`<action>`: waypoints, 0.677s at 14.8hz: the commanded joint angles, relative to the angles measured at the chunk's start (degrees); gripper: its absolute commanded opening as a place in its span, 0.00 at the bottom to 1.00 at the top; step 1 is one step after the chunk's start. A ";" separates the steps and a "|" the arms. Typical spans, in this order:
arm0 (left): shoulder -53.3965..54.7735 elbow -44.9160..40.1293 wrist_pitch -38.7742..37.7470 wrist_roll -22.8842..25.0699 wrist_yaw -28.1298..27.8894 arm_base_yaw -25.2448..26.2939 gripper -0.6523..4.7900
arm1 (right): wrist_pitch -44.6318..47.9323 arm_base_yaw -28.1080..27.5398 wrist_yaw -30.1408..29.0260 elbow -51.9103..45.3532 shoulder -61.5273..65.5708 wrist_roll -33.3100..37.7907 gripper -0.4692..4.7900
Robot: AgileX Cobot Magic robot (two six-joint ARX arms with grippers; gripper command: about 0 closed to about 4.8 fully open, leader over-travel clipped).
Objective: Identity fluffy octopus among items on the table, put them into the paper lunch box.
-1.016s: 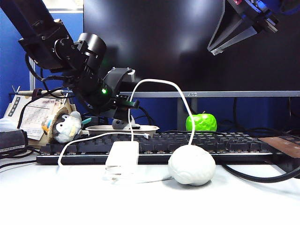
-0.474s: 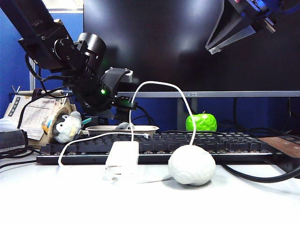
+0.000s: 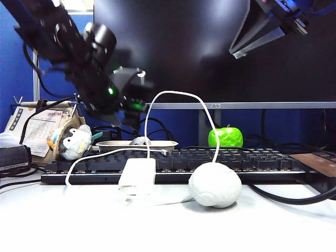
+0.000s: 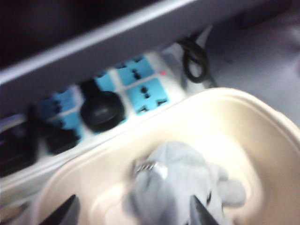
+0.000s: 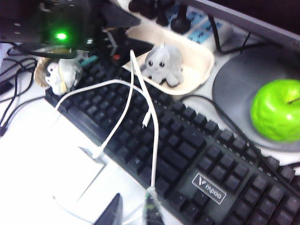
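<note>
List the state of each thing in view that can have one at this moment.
fluffy octopus: lying in the box, released
paper lunch box: open, behind the keyboard, holding the octopus
left gripper: open, above the octopus
right gripper: open, empty, high above the table
power strip: several black plugs in

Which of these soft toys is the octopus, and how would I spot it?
Start at the long black keyboard; just behind its left end sits a shallow off-white paper lunch box. The small pale grey plush octopus lies inside it, below the raised left gripper. Unlike the grey-white bird plush with an orange beak nearby, it has floppy tentacles and no beak.
</note>
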 commanded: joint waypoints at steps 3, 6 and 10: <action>-7.56 0.15 -10.82 -3.82 -0.04 -0.09 0.50 | 0.81 0.11 -0.17 0.24 -0.22 0.15 0.22; -12.22 0.17 -18.64 -5.42 0.13 -0.20 0.50 | 0.72 0.11 -0.17 0.24 -0.22 0.76 0.22; -17.03 0.17 -32.72 -11.80 6.40 -0.24 0.32 | -0.59 0.11 -0.17 0.26 -0.24 3.02 0.22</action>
